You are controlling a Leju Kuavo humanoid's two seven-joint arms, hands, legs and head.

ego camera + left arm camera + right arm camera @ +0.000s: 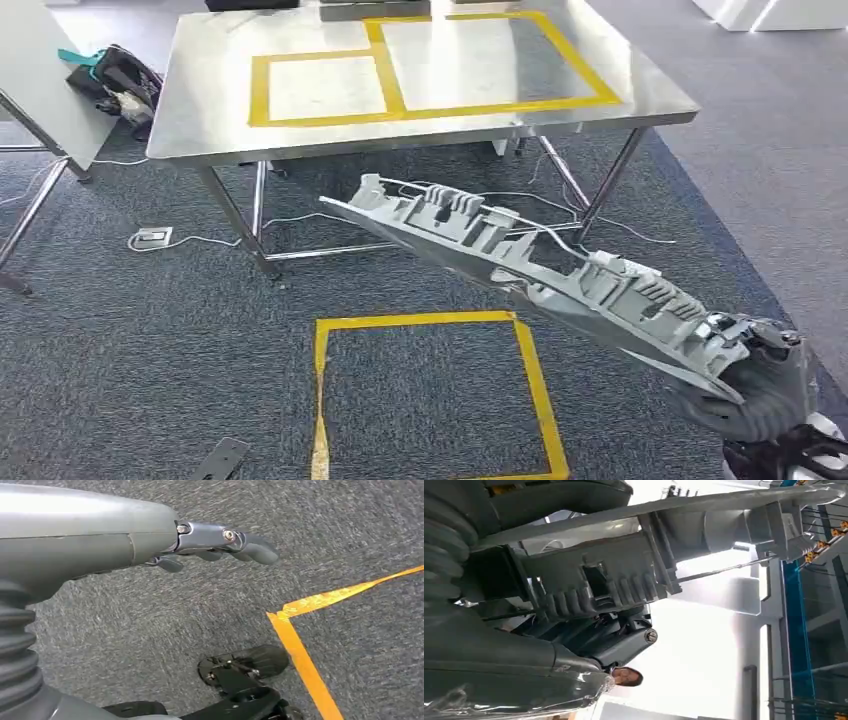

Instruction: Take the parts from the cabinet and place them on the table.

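One long grey part (pixel 540 262) sits gripped at its end in the right hand (pixel 760 385), angling toward eleven o'clock below the bench (pixel 200 110), while the left hand (pixel 225 542) hangs empty, fingers (pixel 257 550) loosely extended.

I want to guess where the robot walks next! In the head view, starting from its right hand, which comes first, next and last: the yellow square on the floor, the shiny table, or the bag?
1. Yellow tape square on the carpet, just left of the right hand, which holds the long grey plastic part.
2. Steel table, ahead, beyond the square.
3. Dark bag, on the floor at the far left, past the table's corner.
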